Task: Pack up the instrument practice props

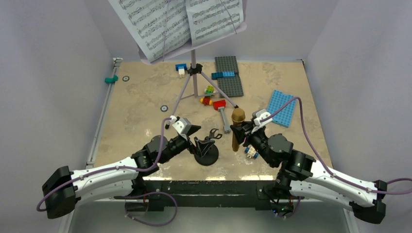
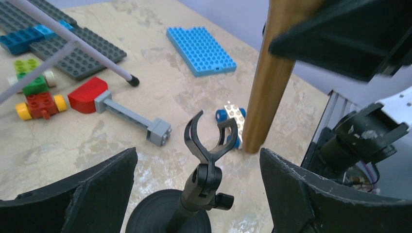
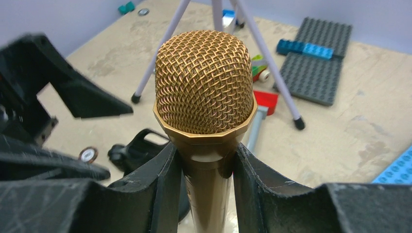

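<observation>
R pincer [image 3: 205, 148] holds mic [image 3: 205, 82]; L pincer [image 2: 198, 155] spread astride stand [image 2: 209, 141].

Robot lab test cell, plain grey walls [image 1: 53, 73] enclosing a mottled beige tabletop [image 1: 141, 97], aluminium edge rail [image 1: 100, 121]

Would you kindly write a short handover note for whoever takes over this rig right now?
Left claw: open around the small black round-based mic stand, not gripping it.
Right claw: shut on the gold-brown mesh-headed microphone, held upright beside that stand.
Lilac tripod music stand: standing at the far middle, white sheet-music pages on its desk.
Done: microphone is out of the mic stand's clip.
Left: pack away all four props.
</observation>
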Tool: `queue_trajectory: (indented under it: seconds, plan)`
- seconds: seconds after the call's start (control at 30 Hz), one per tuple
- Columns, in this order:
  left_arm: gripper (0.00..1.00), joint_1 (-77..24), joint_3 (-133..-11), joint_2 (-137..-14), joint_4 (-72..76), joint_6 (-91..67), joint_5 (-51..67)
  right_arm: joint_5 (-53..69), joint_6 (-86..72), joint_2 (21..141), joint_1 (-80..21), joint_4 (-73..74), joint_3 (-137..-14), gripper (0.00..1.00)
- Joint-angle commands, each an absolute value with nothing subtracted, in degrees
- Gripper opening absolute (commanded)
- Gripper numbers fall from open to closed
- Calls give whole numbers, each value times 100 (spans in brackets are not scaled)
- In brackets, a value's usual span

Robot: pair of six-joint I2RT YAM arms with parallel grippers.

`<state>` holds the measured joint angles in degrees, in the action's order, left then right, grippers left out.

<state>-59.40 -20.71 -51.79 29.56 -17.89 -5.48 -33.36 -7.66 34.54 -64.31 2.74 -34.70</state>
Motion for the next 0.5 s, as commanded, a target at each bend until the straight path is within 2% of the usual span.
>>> queue_trajectory:
  seconds: [0.0, 0.1, 0.23, 0.47]
  plan:
    - [100, -5952, -2352, -4495, 2663, -2183, -1068, -2382, -1579, 3288, -6356, 898, -3749, 0]
    - [100, -5938, -2431, -3845, 2220, -2419, -993, -1300, -2025, 3274, -6066, 1057, -4075, 0]
    - [100, -5881, -2609, -3372, 2230, -2410, 570, -299, -2358, 3515, -5849, 874, -4579, 0]
    - [100, -5880, -3285, -3869, 2252, -2689, 1998, 819, -2634, 4289, -5827, 311, -5523, 0]
